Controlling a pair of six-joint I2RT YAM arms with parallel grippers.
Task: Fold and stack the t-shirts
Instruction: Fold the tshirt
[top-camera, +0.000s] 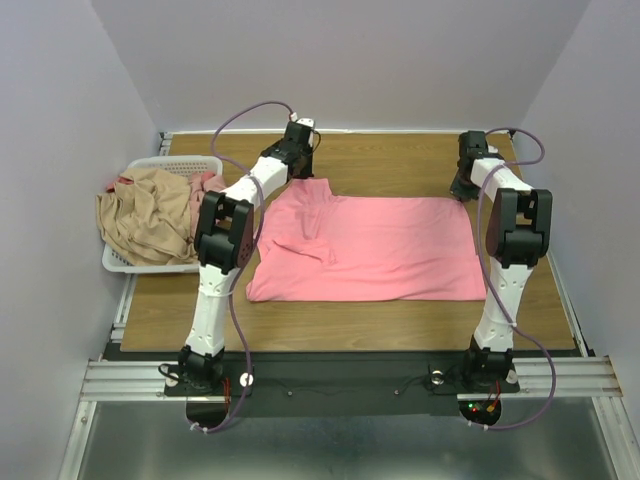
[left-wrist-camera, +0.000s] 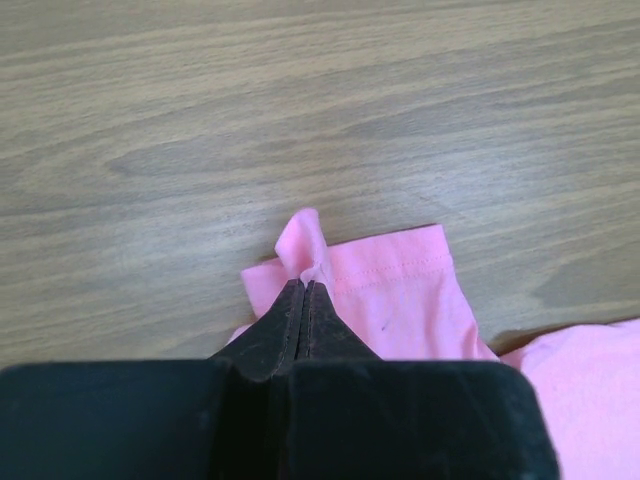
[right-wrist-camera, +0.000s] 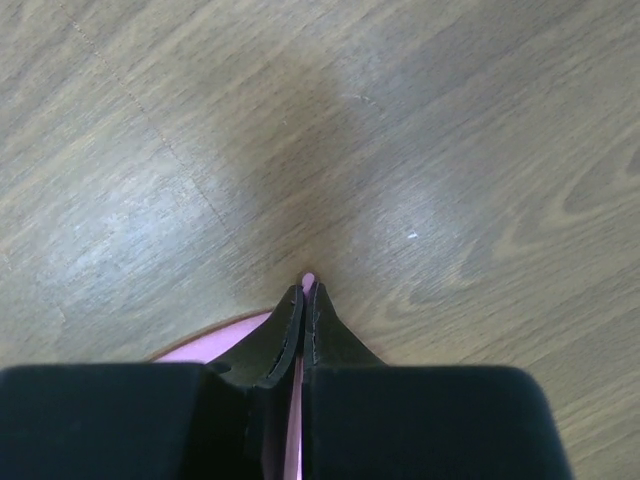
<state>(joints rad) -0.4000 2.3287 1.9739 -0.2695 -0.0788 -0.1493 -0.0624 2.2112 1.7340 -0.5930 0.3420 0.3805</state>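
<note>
Bright even light; soft shadow beyond right tool (right-wrist-camera: 305, 288) on table (right-wrist-camera: 500, 150)

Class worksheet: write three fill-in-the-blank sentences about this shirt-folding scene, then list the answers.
1. The spread t-shirt on the table is ____ in colour.
2. The tan t-shirt hangs over the white ____.
3. The left claw and right claw are each ____ on the spread t-shirt.

Answers: pink; basket; shut.

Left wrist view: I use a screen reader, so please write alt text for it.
The left gripper, black fingers shut, pinches a small fold at the hemmed edge of a salmon-pink t-shirt. The shirt lies on a wood-grain table, which fills the upper part of the view.
</note>
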